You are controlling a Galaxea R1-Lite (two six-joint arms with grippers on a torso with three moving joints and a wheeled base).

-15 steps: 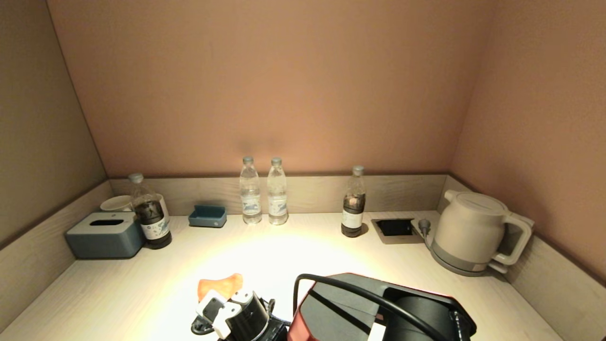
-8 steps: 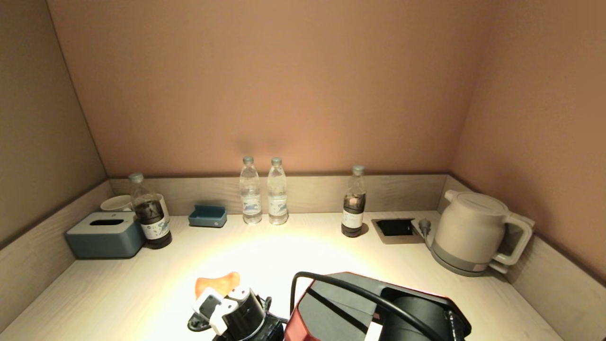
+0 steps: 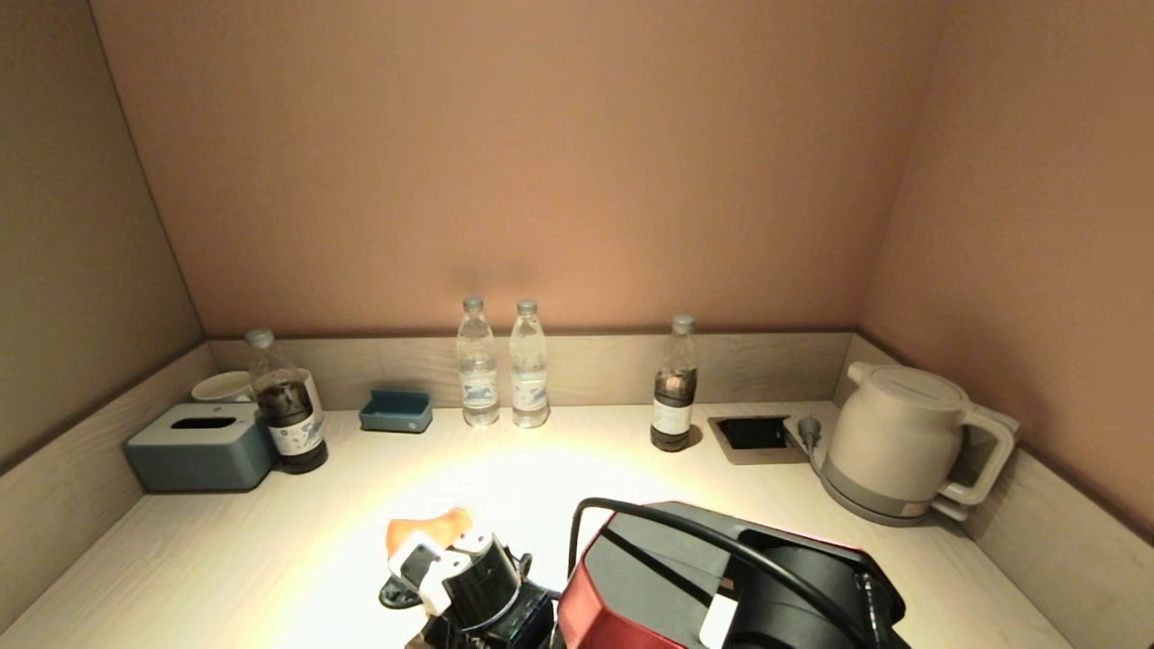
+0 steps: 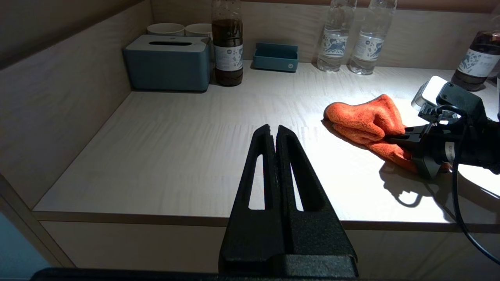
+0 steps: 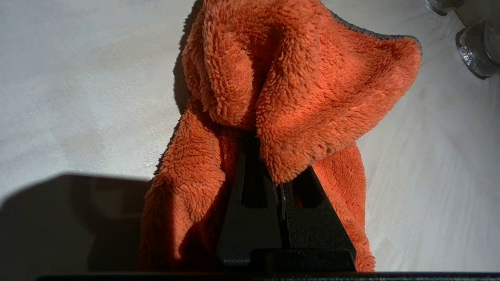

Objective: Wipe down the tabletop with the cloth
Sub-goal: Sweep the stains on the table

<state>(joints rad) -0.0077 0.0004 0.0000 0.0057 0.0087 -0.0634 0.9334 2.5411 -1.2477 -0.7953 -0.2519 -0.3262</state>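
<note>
I see right claw (image 5: pixel 279 171) pinching the fluffy orange microfibre cloth (image 5: pixel 289 82), which lies on the pale wood-grain table (image 4: pixel 175 132), near centre; left claw (image 4: pixel 272 132) pressed together off the near-left edge

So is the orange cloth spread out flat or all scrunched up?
Scrunched up: the cloth sits bunched in thick folds on the tabletop, pinched by the right gripper.

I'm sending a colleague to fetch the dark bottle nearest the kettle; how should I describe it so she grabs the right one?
Start at the pale kettle in the right rear corner of the table. Moving left, past the black recessed socket box, stands a dark bottle. The two clear water bottles further left are see-through, and the other dark bottle stands far left beside the blue tissue box.
</note>
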